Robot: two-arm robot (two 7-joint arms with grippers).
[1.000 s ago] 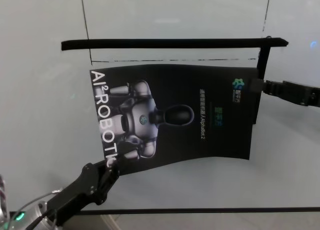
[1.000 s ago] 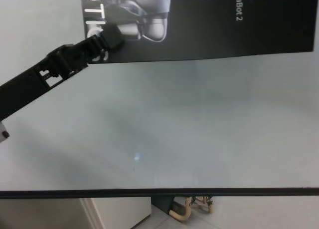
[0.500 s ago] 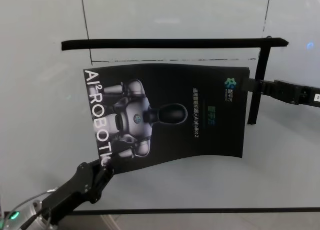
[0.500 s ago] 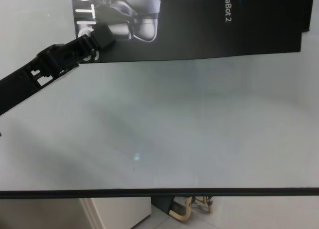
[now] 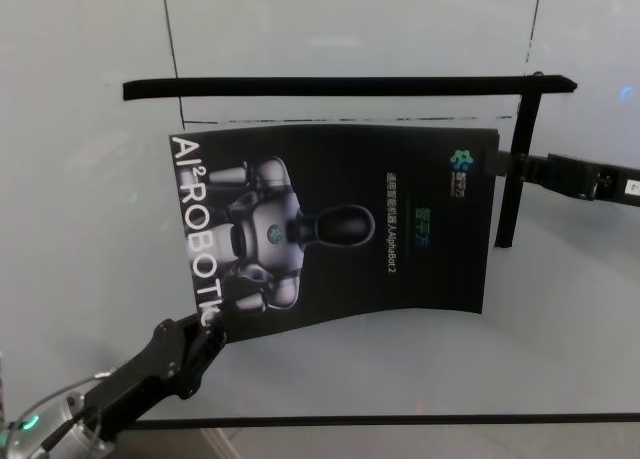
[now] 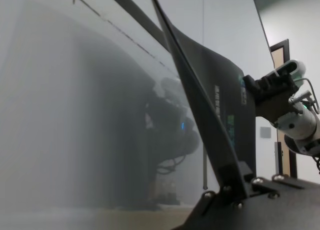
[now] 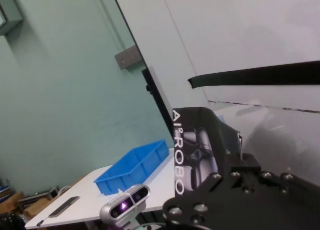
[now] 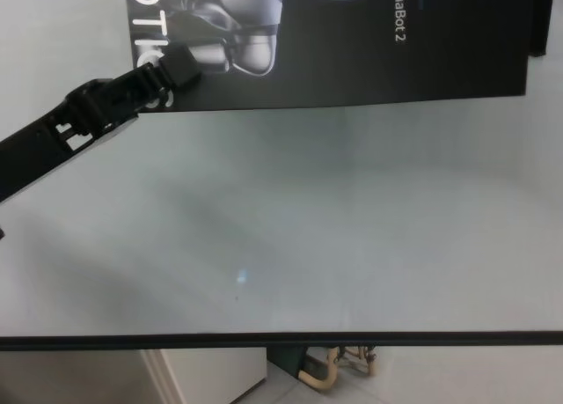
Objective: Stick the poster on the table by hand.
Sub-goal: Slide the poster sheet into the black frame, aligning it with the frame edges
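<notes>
The big black paper poster (image 5: 340, 229) with a silver robot and white letters on it is held up over the wide, shiny, pale grey counter (image 8: 334, 237). Two arms hold it, one at each end.

The long black left gripper (image 5: 205, 331) is clamped on the poster's near corner, right by the white letters. In the chest view this left gripper (image 8: 176, 68) reaches up from the left and bites the bottom edge of the sheet. In the left wrist view the poster (image 6: 215, 109) rises from the gripper and bends like a curved wall.

The slim black right gripper (image 5: 497, 165) comes in from the right and is clamped on the far edge of the poster, near the small green logo. Just behind it stands a thin black post (image 5: 518, 159), and a long black strip (image 5: 340, 85) lies across the counter past the poster.

The right wrist view also shows a blue plastic bin (image 7: 135, 165) on a white table far off.
</notes>
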